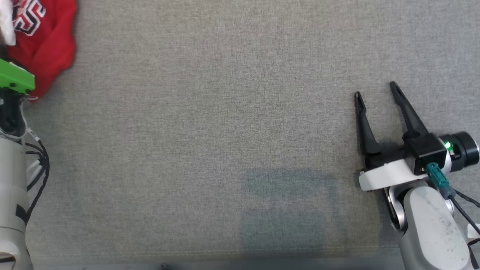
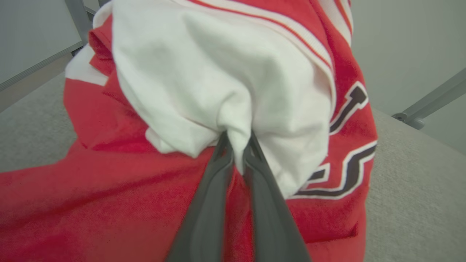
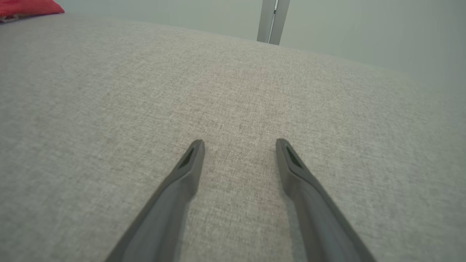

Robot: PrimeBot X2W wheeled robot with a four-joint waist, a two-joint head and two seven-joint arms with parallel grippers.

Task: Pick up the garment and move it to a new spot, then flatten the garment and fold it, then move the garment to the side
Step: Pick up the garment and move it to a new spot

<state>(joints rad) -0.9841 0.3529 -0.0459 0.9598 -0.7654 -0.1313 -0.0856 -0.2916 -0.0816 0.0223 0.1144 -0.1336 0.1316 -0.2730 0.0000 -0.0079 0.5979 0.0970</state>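
The garment (image 1: pixel 47 41) is a red jersey with white panels and dark lettering, bunched at the far left corner of the grey table. In the left wrist view the garment (image 2: pixel 204 83) looms close, and my left gripper (image 2: pixel 237 140) is shut on a fold of its white cloth. The left arm's green wrist part (image 1: pixel 15 78) sits just beside the red cloth in the head view. My right gripper (image 1: pixel 377 92) rests at the right side of the table, open with nothing between its fingers (image 3: pixel 193 156). A red corner of the garment (image 3: pixel 27 7) shows far off in the right wrist view.
The grey fabric tabletop (image 1: pixel 225 131) stretches wide between the two arms. Its front edge (image 1: pixel 225 262) runs along the bottom of the head view. A metal frame post (image 3: pixel 272 20) stands beyond the table's far edge, and another bar (image 2: pixel 429 105) behind the garment.
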